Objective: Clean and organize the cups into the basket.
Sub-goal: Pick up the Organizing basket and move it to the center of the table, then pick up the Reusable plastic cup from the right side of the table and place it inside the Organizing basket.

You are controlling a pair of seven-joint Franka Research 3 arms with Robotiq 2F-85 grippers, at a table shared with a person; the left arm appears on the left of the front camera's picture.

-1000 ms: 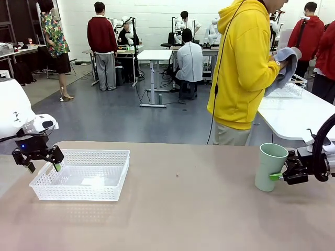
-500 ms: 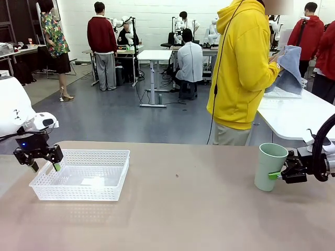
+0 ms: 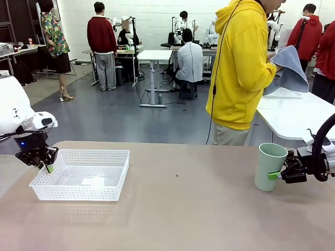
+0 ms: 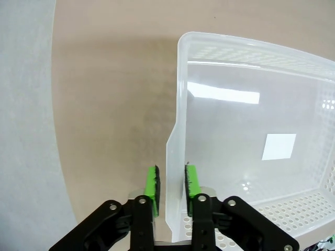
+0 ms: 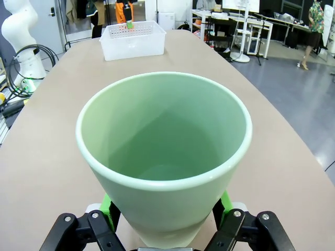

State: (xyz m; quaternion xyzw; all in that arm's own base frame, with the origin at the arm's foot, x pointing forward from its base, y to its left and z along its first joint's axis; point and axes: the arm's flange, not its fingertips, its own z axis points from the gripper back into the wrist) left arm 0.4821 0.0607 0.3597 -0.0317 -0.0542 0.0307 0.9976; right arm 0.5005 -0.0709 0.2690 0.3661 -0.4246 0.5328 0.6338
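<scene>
Cup gripped, basket (image 4: 251, 47) not yet.
The basket wall is between the jaws of the left end effector (image 4: 171, 183) at lower centre; the right end effector (image 5: 166, 205) is visible on both sides of the clamped cup.

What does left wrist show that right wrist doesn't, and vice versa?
Left wrist: a close-up of the left gripper, jaws closing astride the side wall of the basket. The basket floor is bare apart from a pale square patch.
Right wrist: the right gripper, jaws on either side of the mint cup, which stands upright and empty.
Shared: the basket, small and far off in right wrist, and the tan table.
</scene>
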